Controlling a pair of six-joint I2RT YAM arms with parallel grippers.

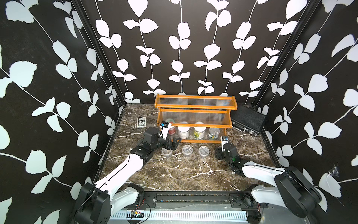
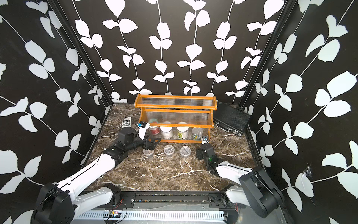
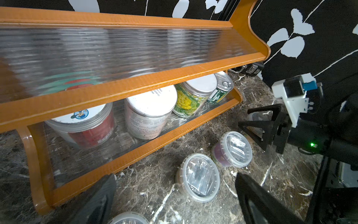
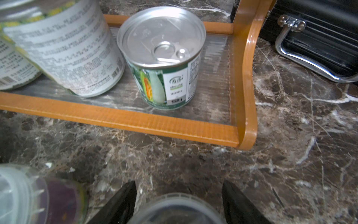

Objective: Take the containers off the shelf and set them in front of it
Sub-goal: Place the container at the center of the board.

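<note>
Right gripper point(image 4: 178, 184) straddles an upright clear cup point(image 4: 174, 208), grip indeterminable; pull-tab tin point(image 4: 162, 58) stands upright, lid up, beyond fingertips; left gripper point(image 1: 173, 144) spread wide

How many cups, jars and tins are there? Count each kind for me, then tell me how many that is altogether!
Clear lidded cups: 4
Labelled jars: 3
Pull-tab tin: 1
Total: 8
</note>
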